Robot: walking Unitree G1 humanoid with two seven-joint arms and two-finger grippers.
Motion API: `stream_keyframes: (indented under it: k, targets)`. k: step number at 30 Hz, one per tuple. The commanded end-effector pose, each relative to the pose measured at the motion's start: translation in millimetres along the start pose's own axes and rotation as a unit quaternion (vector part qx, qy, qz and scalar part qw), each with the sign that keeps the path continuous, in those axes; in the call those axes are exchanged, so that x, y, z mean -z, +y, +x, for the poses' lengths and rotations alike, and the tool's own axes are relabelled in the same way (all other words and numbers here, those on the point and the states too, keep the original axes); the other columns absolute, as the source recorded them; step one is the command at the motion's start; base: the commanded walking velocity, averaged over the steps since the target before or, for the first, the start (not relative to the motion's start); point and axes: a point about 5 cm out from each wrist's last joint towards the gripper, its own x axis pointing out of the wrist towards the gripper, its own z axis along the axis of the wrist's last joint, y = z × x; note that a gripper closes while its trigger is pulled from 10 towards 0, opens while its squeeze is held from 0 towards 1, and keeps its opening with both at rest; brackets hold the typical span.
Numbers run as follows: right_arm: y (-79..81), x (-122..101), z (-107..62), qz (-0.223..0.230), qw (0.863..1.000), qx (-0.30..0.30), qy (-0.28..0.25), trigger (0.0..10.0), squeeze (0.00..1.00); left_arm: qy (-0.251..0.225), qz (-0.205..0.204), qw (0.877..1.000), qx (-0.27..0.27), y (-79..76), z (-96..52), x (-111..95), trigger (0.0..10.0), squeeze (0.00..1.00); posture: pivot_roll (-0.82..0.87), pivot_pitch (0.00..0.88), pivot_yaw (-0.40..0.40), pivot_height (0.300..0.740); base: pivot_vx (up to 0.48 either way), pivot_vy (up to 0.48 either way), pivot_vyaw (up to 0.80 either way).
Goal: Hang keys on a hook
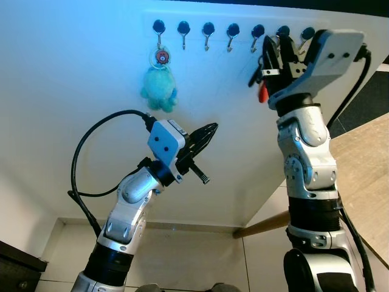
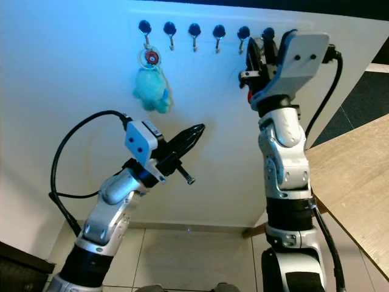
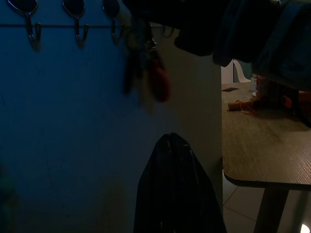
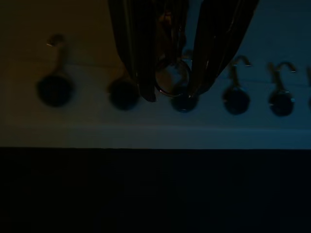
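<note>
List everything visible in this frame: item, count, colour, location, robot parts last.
Hooks: seven visible, black knobs with metal hooks, one row high on the white wall.
Plush keychain: one, teal, hanging from the leftmost hook.
Keys: one bunch with a red tag, held at the row's right end.
Table: one, wooden, on the right.
Floor: beige tiles, below.
Left gripper: black, shut, idle mid-wall.
Right gripper: black, raised at the hooks, holding the key ring.

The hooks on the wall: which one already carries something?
The leftmost hook: a teal plush keychain hangs from it; the other visible hooks are bare.
</note>
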Motion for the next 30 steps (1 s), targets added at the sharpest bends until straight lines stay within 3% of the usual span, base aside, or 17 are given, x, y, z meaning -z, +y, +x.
stream_keyframes:
  k: [1, 22, 30]
  targets:
    - [2.4, 1.6, 1.0, 0.008, 1.0, -0.005, 0.006, 10.0, 0.0, -0.006, -0.005, 1.0, 0.005, -4.2, 3.8, -2.9, 10.0, 0.0, 0.03, 0.082, -0.042, 0.74, 0.0, 0.0, 0.0]
    - [2.2, 15.9, 4.1, 0.018, 0.998, -0.005, 0.055, 10.0, 0.0, 0.001, -0.006, 1.0, 0.007, -4.2, 5.2, -3.8, 10.0, 0.0, 0.03, 0.081, -0.039, 0.74, 0.0, 0.0, 0.0]
    - [11.2, 22.6, 7.3, 0.016, 0.995, -0.037, 0.088, 10.0, 0.0, 0.004, -0.008, 1.0, 0.007, -3.8, 5.5, -3.4, 10.0, 0.0, 0.03, 0.08, -0.041, 0.74, 0.0, 0.0, 0.0]
